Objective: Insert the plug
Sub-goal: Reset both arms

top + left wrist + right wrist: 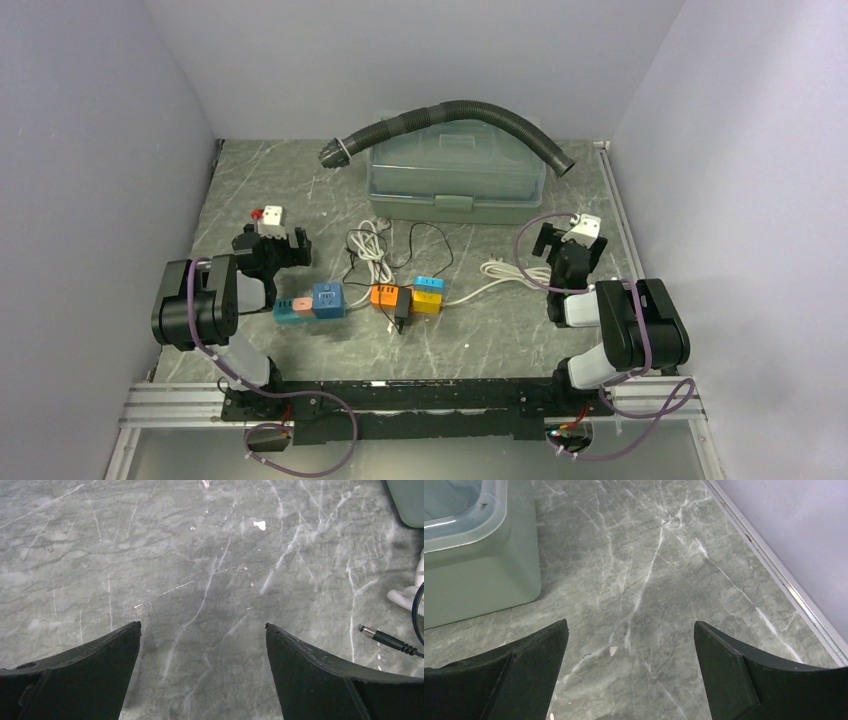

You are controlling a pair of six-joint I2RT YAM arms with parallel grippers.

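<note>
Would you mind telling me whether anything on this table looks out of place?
A black corrugated hose lies draped across the lid of the grey-green box, its ends overhanging both sides; it seems unrelated to plugging. A small white chip also litters the table.
</note>
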